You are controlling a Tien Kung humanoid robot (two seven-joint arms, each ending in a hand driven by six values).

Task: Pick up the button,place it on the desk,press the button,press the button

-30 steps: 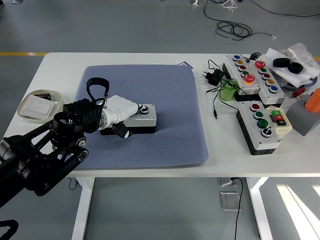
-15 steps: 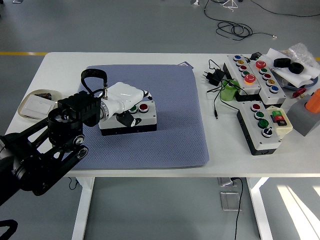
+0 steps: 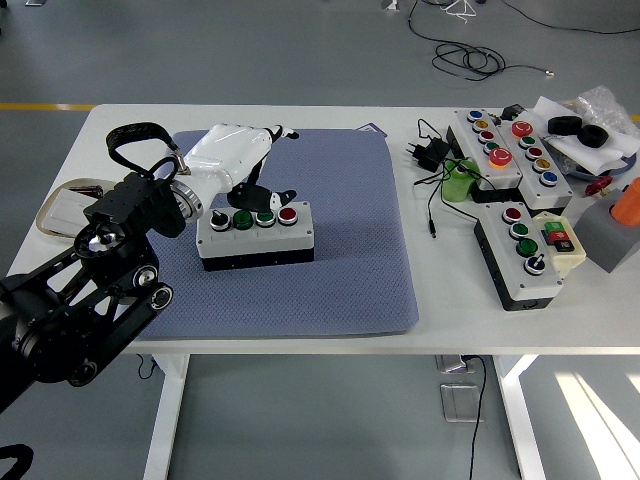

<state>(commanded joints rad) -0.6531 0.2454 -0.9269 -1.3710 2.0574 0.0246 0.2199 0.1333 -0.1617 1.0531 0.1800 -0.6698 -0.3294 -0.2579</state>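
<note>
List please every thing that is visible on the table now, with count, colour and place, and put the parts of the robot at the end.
Mat: one, blue-grey, centre of the white table.
Button box: one, white top on black base, with a black knob, two green buttons and one red, on the mat's left part.
Other button boxes: three, right side; a long one, one beside it, one nearer.
Tray: one, beige, left edge, partly hidden.
Power adapter: one, black, with cable, right of the mat.
Green object: one, beside the adapter.
Left robot hand: one, white, on a black arm, above the button box, fingers relaxed.
</note>
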